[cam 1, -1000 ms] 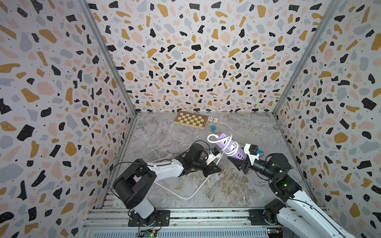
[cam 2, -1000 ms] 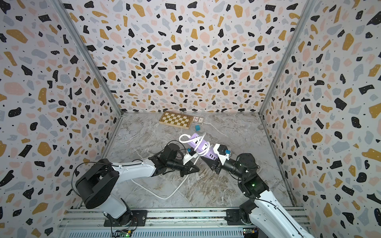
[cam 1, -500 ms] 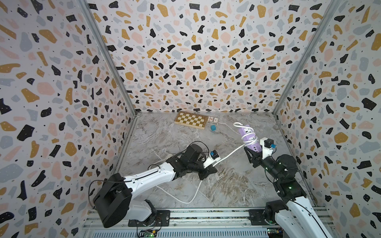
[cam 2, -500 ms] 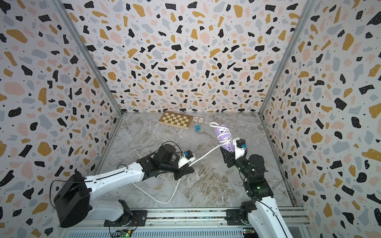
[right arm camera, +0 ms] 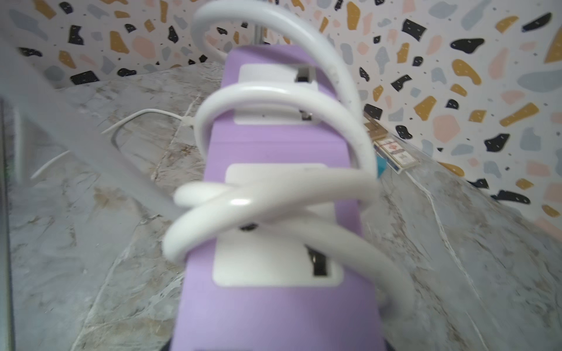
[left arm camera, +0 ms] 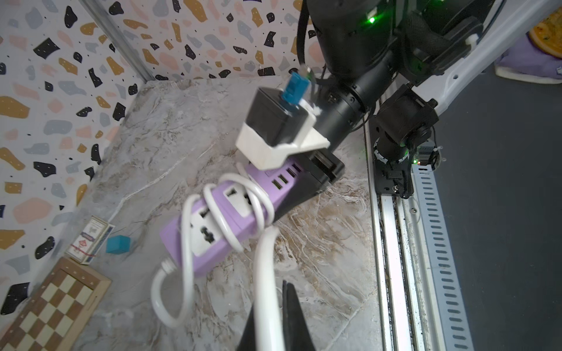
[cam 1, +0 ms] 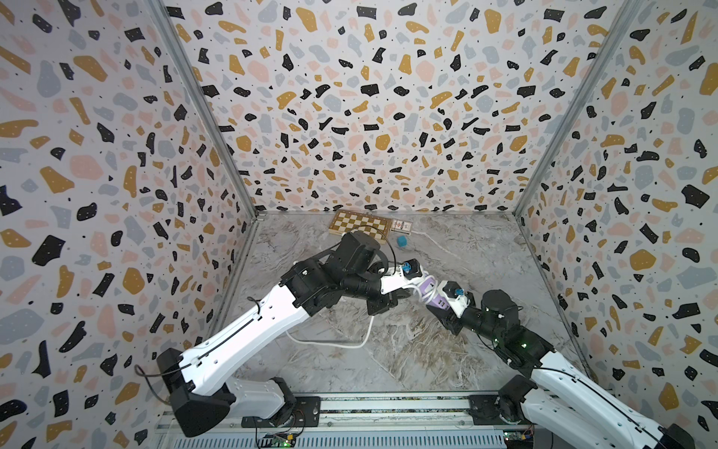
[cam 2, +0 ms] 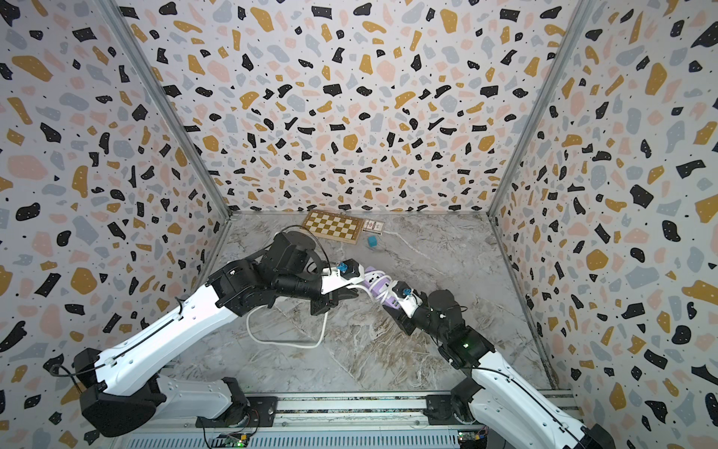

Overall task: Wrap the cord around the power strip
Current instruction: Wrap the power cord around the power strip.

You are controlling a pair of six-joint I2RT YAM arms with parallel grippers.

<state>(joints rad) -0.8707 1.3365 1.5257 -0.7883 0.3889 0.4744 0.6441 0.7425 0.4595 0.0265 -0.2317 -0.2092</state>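
The lilac power strip hangs tilted above the floor's middle, and my right gripper is shut on its USB end. The right wrist view shows its socket face, with the jaws hidden beneath it. Several turns of the white cord circle the strip. My left gripper is shut on the cord a short way from the strip. It sits just left of the strip in both top views. The cord's slack loops on the floor. The plug is hidden.
A chessboard, a small card box and a teal cube lie by the back wall, with a thin pale line beside them. Patterned walls close in three sides. The arms' rail runs along the front.
The right gripper has brought the strip back from the rear right toward the middle. The left gripper, still holding the cord, has come up close beside it, so the cord between them is short.
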